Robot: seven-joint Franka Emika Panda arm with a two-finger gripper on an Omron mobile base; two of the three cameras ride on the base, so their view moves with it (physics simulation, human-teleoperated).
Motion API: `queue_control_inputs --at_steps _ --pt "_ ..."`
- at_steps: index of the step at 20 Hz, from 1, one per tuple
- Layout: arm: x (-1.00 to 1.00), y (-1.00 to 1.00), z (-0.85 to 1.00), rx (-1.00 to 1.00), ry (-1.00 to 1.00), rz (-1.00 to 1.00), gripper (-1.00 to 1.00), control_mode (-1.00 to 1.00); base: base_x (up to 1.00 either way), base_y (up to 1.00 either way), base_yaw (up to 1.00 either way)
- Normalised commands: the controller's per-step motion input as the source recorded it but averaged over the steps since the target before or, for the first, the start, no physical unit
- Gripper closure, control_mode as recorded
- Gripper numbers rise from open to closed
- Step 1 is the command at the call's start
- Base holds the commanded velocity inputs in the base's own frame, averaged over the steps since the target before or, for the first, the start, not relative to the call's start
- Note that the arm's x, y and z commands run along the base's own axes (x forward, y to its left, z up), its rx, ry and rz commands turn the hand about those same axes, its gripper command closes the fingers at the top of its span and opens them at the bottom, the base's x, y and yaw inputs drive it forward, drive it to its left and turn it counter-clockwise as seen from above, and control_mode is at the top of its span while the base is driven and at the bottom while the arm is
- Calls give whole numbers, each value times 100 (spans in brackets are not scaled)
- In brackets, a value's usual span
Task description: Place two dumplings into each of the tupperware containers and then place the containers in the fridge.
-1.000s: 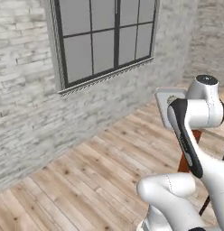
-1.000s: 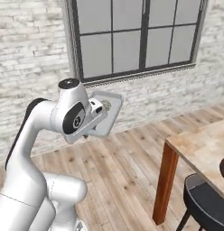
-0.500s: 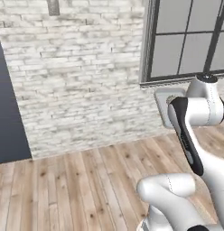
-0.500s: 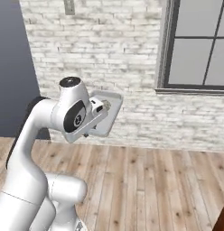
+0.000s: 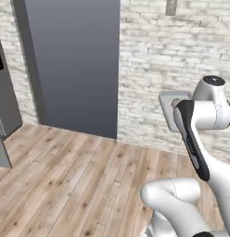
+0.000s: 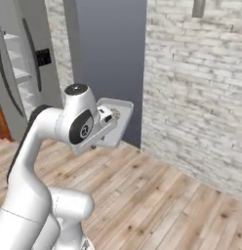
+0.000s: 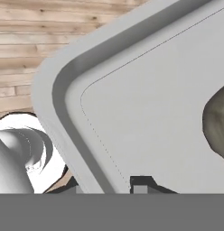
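My gripper [image 6: 109, 117] is raised at chest height and shut on the rim of a light-grey tupperware container [image 6: 118, 123], which it holds out in front of the arm. From the left base view a corner of that container [image 5: 169, 110] shows behind the arm's upper link. Close up in the hand view, the container [image 7: 145, 99] has one dark finger tip [image 7: 141, 184] inside its wall, and my gripper [image 7: 105, 187] straddles the rim. A grey-beige dumpling [image 7: 217, 126] lies in the tray at the right edge. The fridge [image 6: 25, 97] stands at the far left, with pale shelves inside.
A tall dark grey panel [image 5: 75, 65] rises straight ahead, beside a pale brick wall [image 5: 163, 55]. Wooden floor [image 5: 66, 180] stretches between the base and the walls. A grey slab of the fridge [image 5: 5, 106] stands at the left edge.
The whole picture has swept sideways: the camera has turned with the base. The window has gone out of view; the dark panel and the fridge have come in. The container stays held.
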Motion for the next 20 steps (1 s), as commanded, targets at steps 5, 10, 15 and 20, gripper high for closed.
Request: queue_control_inputs --at_steps 5,10,15,20 --pt "0 0 0 0 0 0 100 100 10 -43 85" --pt "0 0 0 0 0 0 100 100 59 -72 61" --pt "0 0 0 0 0 0 100 100 79 -97 43" --pt "0 0 0 0 0 0 100 100 98 -100 36"
